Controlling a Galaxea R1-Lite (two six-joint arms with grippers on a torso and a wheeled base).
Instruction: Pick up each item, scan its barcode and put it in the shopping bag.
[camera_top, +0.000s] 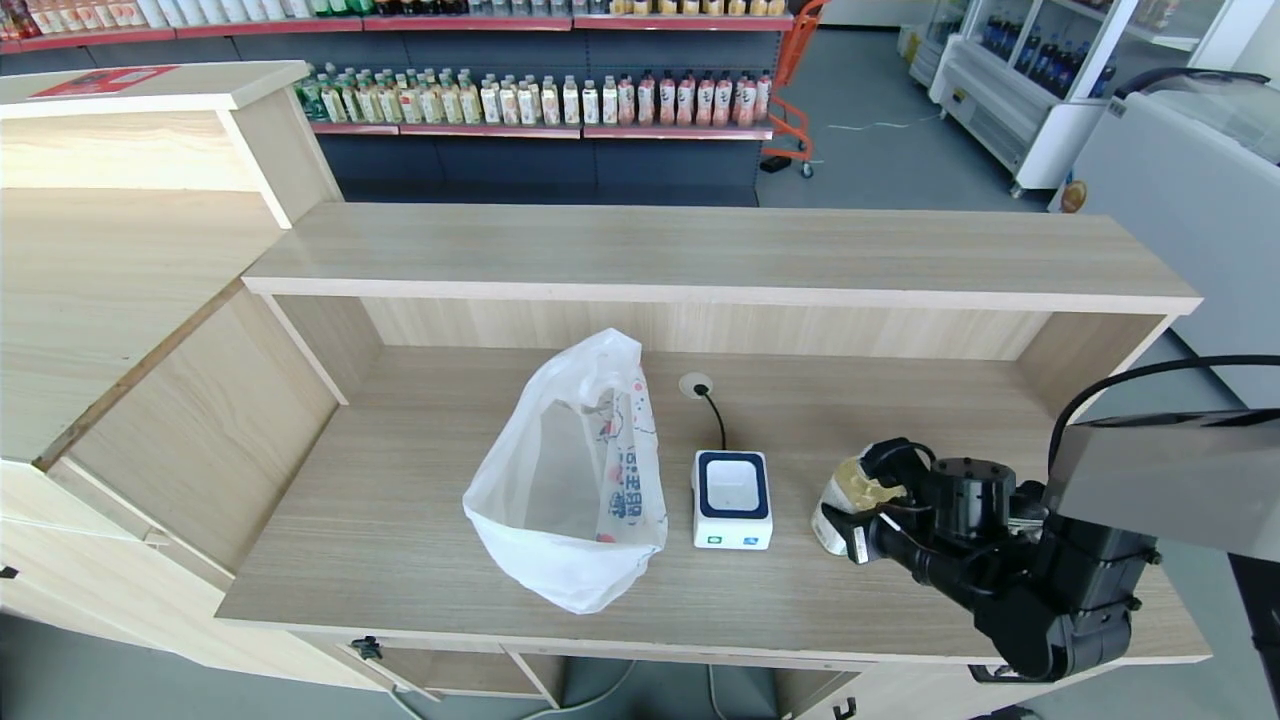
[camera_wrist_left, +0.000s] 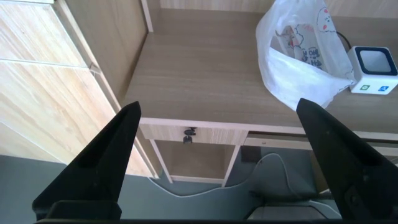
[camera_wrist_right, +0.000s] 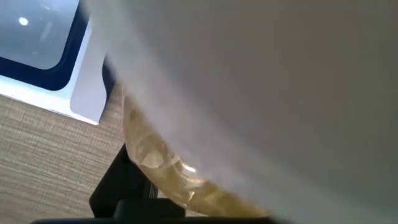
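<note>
I see the shopping bag (camera_top: 570, 500) as translucent white with red and blue print. The scanner (camera_top: 733, 500) is white with a dark blue frame and a small green mark. The item (camera_top: 845, 495) is white and cream-gold. The worktop (camera_top: 400, 500) is pale wood grain, and the right fingers (camera_top: 886, 455) are black.

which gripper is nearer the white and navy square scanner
Right. The right gripper holds a beige bottle beside the scanner; the left gripper hangs off the counter's front edge.

Right arm low, right end effector (camera_top: 866, 500) clamped on a cream bottle (camera_top: 832, 503). Left end effector (camera_wrist_left: 217, 109) angled downward, fingers (camera_wrist_left: 106, 162) spread wide.
</note>
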